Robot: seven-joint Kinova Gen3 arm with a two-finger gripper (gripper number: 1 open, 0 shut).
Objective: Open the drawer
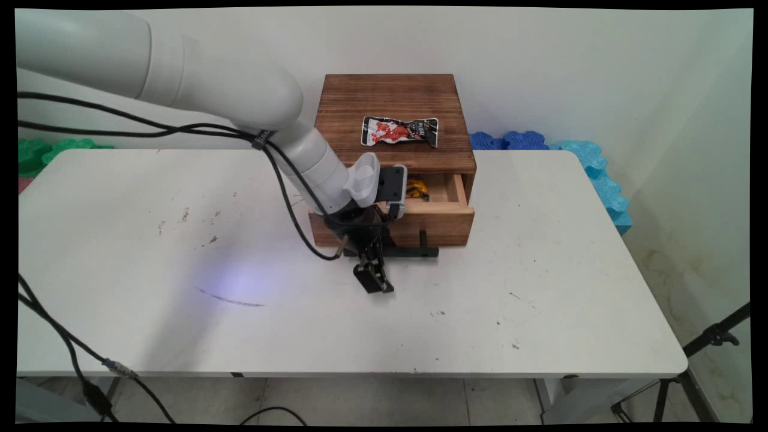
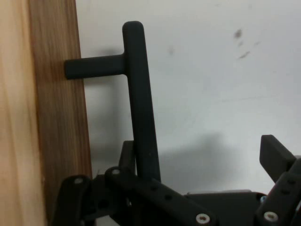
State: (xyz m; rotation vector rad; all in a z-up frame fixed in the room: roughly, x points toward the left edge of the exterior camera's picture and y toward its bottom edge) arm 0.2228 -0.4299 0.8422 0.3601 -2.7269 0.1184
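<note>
Black two-finger gripper (image 1: 373, 279) hangs low, fingers spread, astride the black bar handle (image 1: 414, 251) of one brown wooden drawer box (image 1: 393, 108). Drawer pulled out; one yellow-orange packet (image 1: 417, 189) inside. One red-black-white packet (image 1: 399, 131) lies on top.

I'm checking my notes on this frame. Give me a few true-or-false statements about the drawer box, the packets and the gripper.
1. The drawer of the wooden box is partly open. True.
2. A red, white and black packet lies on the table. False: it lies on top of the box.
3. The gripper is open. True: its fingers stand apart in the hand view.
4. The black handle is gone from the drawer front. False: it is attached.
5. An orange packet lies inside the drawer. True.
</note>
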